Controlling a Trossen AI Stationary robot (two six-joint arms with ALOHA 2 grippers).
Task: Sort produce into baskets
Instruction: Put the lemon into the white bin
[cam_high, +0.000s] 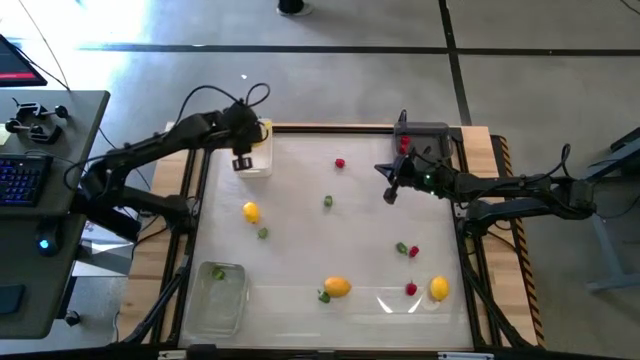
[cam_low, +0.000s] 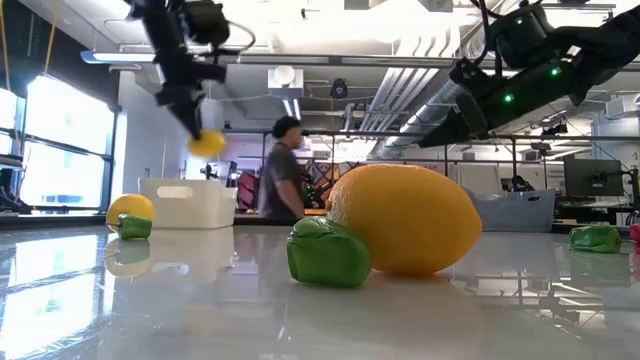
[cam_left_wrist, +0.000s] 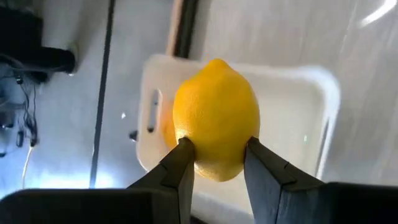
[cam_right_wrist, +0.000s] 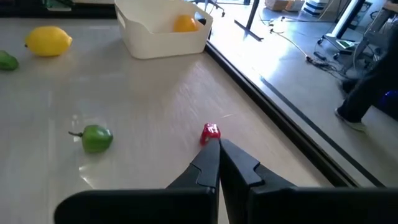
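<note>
My left gripper (cam_high: 243, 162) hangs over the white basket (cam_high: 256, 150) at the table's far left, shut on a yellow lemon (cam_left_wrist: 216, 118). An orange piece (cam_right_wrist: 185, 23) lies in that basket. My right gripper (cam_high: 390, 195) is shut and holds nothing. It hovers at the far right, beside the dark grey basket (cam_high: 425, 133), with a red berry (cam_right_wrist: 211, 132) on the table beyond its tips. The clear basket (cam_high: 220, 295) stands at the near left. More produce lies loose on the table: a lemon (cam_high: 250, 211), green pieces (cam_high: 328, 202), and an orange-yellow fruit (cam_high: 338, 287). My left gripper pinches the lemon between its two fingers (cam_left_wrist: 180, 158), one on each of its rounded sides (cam_left_wrist: 249, 140), toward one end. The fingers slant down from above. The lemon is lifted clear, hanging over the white basket.
Near the front edge lie a second yellow fruit (cam_high: 439, 289) and a red berry (cam_high: 411, 289). A green and a red piece (cam_high: 407, 250) sit right of centre. A person (cam_low: 283, 170) stands in the room behind the table. A desk with a keyboard (cam_high: 20, 180) is off to the left.
</note>
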